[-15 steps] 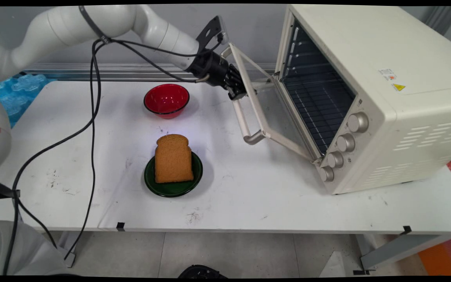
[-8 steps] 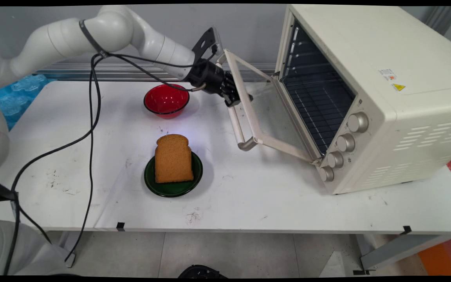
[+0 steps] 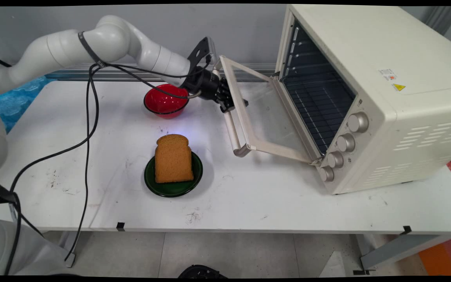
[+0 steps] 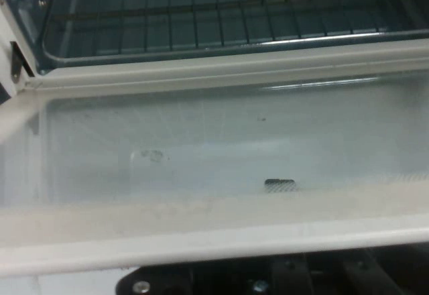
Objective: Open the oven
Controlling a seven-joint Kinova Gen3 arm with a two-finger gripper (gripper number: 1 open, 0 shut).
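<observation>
the black tool (image 3: 231,102) sits at the top edge of the toaster oven's (image 3: 366,94) glass door (image 3: 266,121), right at the door's handle (image 3: 233,131), and seems closed on that handle, though from the main view alone i can't be fully sure the grip is complete; the hand view shows only the door frame (image 4: 214,234) pressed close above the linkage and the wire rack (image 4: 201,13) inside beyond the glass. the door hangs partway down, tilted between shut and flat, with the cavity open. on the table (image 3: 249,196) a slice of brown bread (image 3: 173,158) lies on a dark green plate (image 3: 173,184), well apart from the door, and a red bowl (image 3: 166,100) stands just beside the wrist. judging from this, a slipping hold could let the door drop hard on its hinge, and the arm's elbow or hanging cables (image 3: 88,129) could brush the bowl as the wrist swings low.
</observation>
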